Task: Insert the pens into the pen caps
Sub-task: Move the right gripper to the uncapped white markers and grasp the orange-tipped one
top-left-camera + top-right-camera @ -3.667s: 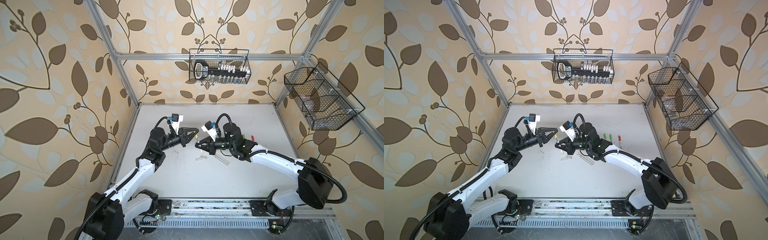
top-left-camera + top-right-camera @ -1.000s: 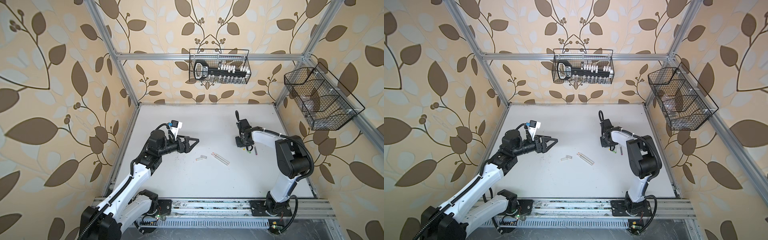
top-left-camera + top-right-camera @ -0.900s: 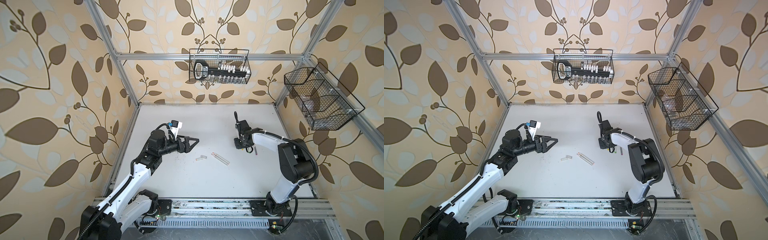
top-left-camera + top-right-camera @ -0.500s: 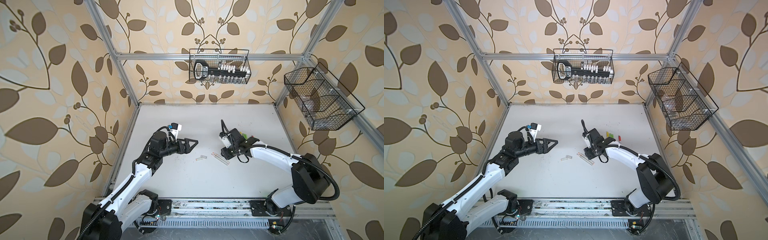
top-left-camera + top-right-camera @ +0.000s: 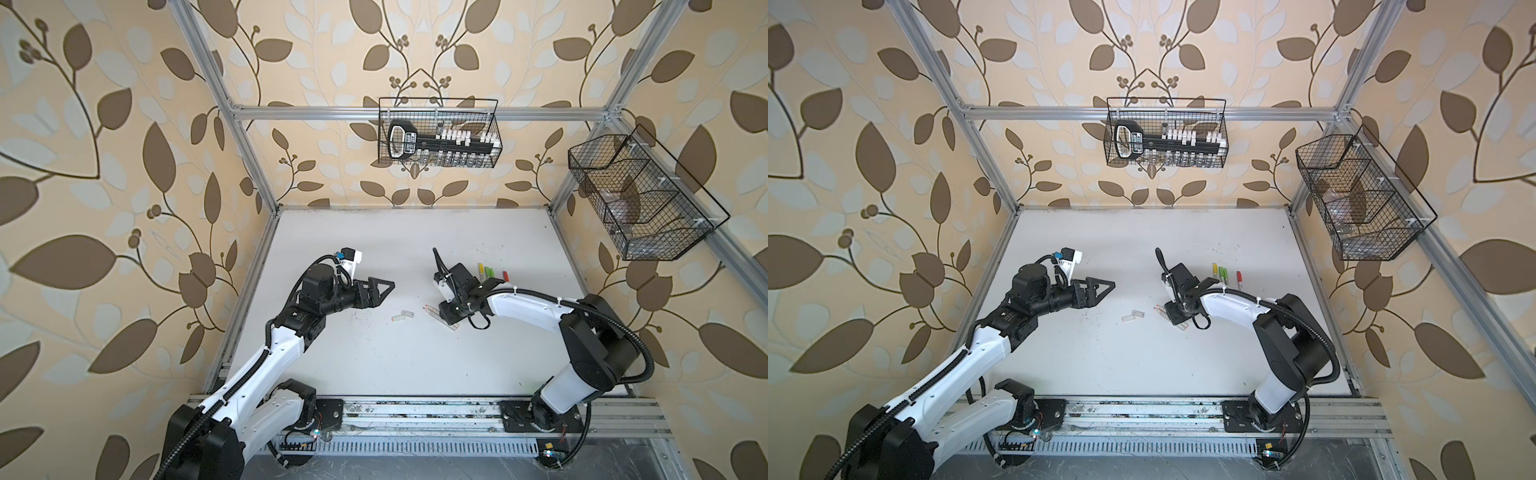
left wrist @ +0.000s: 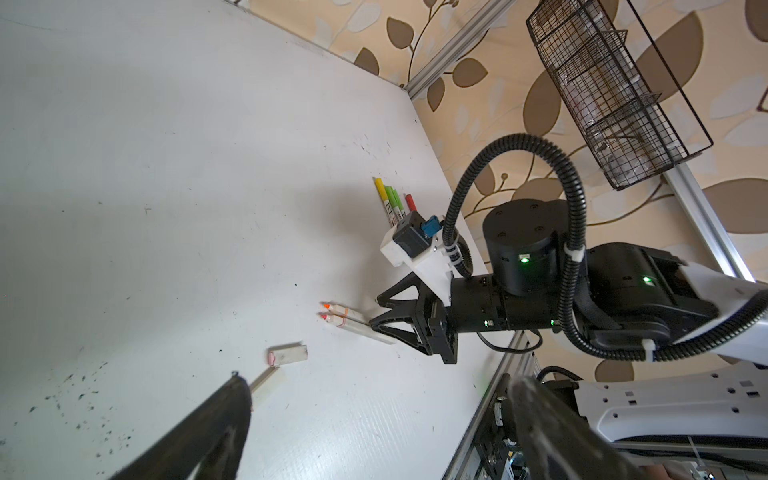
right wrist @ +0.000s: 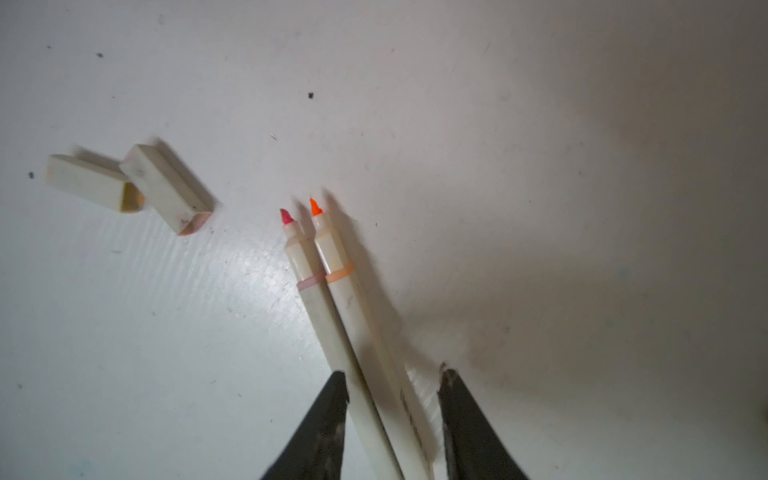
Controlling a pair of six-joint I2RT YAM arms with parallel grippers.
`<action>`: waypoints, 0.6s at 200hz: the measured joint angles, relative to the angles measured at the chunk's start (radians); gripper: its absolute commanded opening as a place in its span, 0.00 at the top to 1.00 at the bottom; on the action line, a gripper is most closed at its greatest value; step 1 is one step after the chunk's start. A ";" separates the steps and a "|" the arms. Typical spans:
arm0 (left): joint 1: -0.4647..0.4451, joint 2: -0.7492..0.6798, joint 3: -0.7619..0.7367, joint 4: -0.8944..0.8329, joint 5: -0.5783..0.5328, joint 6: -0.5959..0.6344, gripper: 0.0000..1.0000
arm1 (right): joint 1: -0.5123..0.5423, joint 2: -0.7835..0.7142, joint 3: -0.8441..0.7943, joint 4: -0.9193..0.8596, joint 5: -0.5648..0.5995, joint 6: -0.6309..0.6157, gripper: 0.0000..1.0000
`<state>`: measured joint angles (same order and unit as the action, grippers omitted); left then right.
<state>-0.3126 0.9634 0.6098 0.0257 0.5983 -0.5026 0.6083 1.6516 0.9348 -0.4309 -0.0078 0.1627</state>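
- right tool (image 7: 392, 374) has left the coloured-end pens (image 5: 490, 272) at far right and now sits low over two uncapped pens, jaws apart, straddling both barrels, not clamped
- left tool (image 5: 384, 295) stays wide apart, empty, hovering left of the caps
- pink-tip pen (image 7: 320, 316) and orange-tip pen (image 7: 345, 299) lie touching on the tabletop (image 5: 415, 365)
- two whitish caps (image 7: 166, 187) lie loose, just beside each other, near the tips
- back basket (image 5: 438, 137) holds a black handled item (image 5: 401, 143) and white pieces
- side basket (image 5: 640, 199): contents unclear

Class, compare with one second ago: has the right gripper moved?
Yes. In a top view the right gripper has left the capped pens and come leftward and nearer the front rail, over the uncapped pens.
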 measured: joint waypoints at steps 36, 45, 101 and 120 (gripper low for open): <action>0.000 0.001 0.000 0.000 0.000 0.000 0.01 | -0.006 0.012 0.000 0.010 0.001 -0.003 0.65; 0.000 0.001 0.000 0.000 0.000 0.000 0.01 | -0.006 0.016 0.000 0.011 0.001 -0.004 0.66; 0.000 0.007 0.000 0.000 -0.001 0.000 0.01 | -0.007 0.035 0.003 0.010 0.000 -0.016 0.69; 0.000 0.007 0.000 -0.001 -0.002 0.000 0.01 | -0.006 0.048 0.013 0.000 -0.001 -0.028 0.71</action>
<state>-0.3126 0.9703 0.6098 0.0246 0.5968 -0.5022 0.6022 1.7000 0.9474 -0.4309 -0.0090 0.1345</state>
